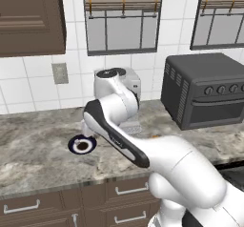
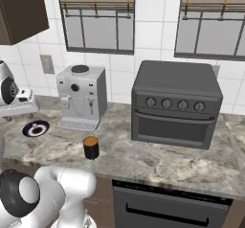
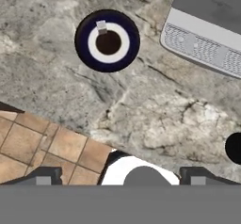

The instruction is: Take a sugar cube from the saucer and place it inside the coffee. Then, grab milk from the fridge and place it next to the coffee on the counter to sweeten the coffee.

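Observation:
The saucer (image 3: 107, 40), dark navy with a white ring, lies on the marbled counter (image 3: 155, 110) in the upper left of the hand view. The sugar cube (image 3: 101, 27), a tiny pale lump, rests on the ring's upper left. My gripper (image 3: 121, 177) hangs above the counter's front edge, open, its fingertips (image 3: 44, 176) far apart with nothing between them. It is short of the saucer. The coffee (image 2: 91, 147), a black mug of brown liquid, stands right of the saucer (image 2: 36, 128) near the counter's front. The saucer (image 1: 82, 145) also peeks out left of my arm. The milk and fridge are out of view.
A silver coffee machine (image 2: 80, 97) with a drip tray (image 3: 207, 49) stands behind and between saucer and mug. A dark toaster oven (image 2: 174, 102) fills the counter's right side. Tiled floor (image 3: 42, 143) lies beyond the counter's front edge, and drawers (image 1: 71, 202) sit below it.

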Controlling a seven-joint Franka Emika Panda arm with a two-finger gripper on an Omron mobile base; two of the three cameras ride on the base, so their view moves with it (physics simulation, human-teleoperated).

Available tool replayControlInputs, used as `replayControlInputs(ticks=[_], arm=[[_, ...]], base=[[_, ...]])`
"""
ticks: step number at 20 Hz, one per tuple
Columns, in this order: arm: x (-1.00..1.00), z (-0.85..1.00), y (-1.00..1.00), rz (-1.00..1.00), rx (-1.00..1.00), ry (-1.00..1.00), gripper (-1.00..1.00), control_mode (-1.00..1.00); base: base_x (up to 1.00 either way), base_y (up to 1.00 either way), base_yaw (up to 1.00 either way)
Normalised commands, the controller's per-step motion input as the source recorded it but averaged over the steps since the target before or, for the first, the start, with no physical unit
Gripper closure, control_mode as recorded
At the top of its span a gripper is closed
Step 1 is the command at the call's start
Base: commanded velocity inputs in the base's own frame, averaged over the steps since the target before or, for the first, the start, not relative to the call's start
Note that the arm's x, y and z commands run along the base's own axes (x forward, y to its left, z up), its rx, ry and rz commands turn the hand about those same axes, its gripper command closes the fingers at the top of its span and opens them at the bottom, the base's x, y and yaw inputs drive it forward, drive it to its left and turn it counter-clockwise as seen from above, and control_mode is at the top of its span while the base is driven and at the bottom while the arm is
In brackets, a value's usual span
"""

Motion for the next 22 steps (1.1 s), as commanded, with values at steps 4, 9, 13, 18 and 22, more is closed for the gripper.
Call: replayControlInputs(ticks=[4,9,13,18,22], arm=[[0.28,-0.48,0.41,0.04,-0.04,0.1,-1.0,-1.0],[0.22,-0.64,0.25,0.03,0.0,0.06,-1.0,-1.0],[0.24,-0.33,0.36,0.02,0.0,0.01,-1.0,-1.0],[0.42,-0.3,0.38,0.0,0.0,0.0,-1.0,-1.0],[0.47,-0.37,0.06,0.0,0.0,0.0,-1.0,-1.0]], base=[[0.0,0.0,0.0],[0.0,0.0,0.0],[0.0,0.0,0.0],[0.0,0.0,0.0],[0.0,0.0,0.0]])
